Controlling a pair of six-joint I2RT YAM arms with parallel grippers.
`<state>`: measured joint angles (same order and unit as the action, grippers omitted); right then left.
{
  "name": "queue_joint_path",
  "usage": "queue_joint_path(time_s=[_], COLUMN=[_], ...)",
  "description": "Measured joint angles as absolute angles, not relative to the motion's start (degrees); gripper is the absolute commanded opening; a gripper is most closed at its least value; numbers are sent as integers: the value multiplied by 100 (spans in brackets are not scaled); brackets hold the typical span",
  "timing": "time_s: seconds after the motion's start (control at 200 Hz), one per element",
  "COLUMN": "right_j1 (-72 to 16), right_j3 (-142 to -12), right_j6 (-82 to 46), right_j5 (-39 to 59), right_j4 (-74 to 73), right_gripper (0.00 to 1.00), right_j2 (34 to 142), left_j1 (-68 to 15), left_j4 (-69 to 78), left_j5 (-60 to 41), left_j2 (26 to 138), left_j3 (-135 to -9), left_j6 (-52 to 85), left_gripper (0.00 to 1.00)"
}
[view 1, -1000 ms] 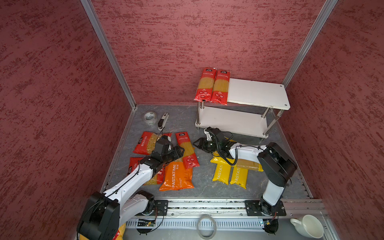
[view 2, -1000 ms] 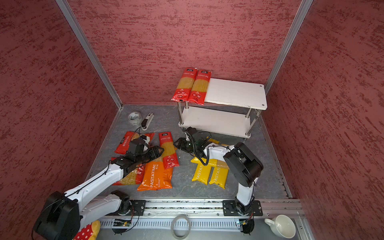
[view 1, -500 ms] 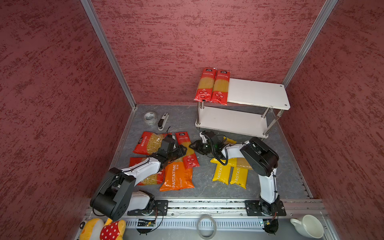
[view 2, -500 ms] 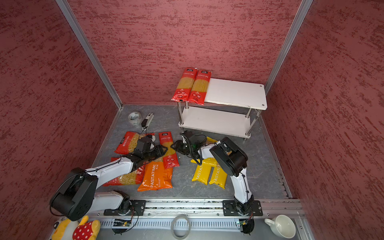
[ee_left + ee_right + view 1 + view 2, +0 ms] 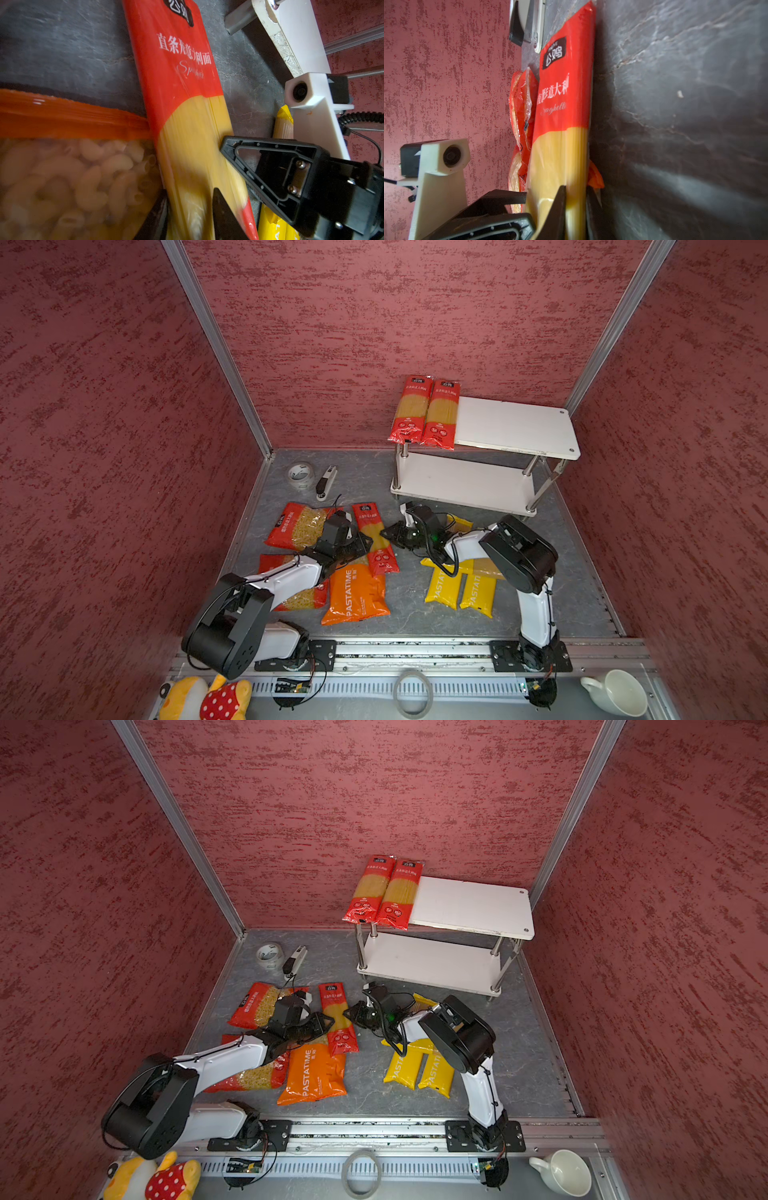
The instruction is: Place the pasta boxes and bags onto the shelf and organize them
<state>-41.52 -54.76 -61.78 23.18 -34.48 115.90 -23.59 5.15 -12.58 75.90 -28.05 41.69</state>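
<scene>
Two red spaghetti packs (image 5: pixel 426 412) lie on the shelf (image 5: pixel 515 427) top tier; the other seven lie on the floor (image 5: pixel 415 601), the third red spaghetti pack (image 5: pixel 370 518) there clamped at opposite edges by left gripper (image 5: pixel 363 542) and right gripper (image 5: pixel 388 533)

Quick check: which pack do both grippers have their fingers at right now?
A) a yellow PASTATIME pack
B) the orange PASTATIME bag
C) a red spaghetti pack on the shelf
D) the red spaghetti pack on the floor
D: in both top views the left gripper and the right gripper meet at the red spaghetti pack from opposite long edges. Each wrist view shows that pack running between its own fingers.
</scene>
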Motion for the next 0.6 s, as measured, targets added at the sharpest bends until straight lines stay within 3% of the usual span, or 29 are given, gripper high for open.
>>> queue_joint_path(time_s=[0.361, 0.601], right_j1=[-4261, -4386], right_j3=[-5384, -5382], right_j6=[-6117, -5443], right_j5=[2244, 2008], right_j4=[-3402, -3009], right_gripper=[0, 0], right_j2=[11181, 10704], left_j1=[-2351, -2071], left_j4=[-23, -565], left_j5=[-1323, -1441], left_j2=[6788, 5806], left_j3=[-2797, -2967], left_j6=[4132, 3918], left_gripper=[49, 56])
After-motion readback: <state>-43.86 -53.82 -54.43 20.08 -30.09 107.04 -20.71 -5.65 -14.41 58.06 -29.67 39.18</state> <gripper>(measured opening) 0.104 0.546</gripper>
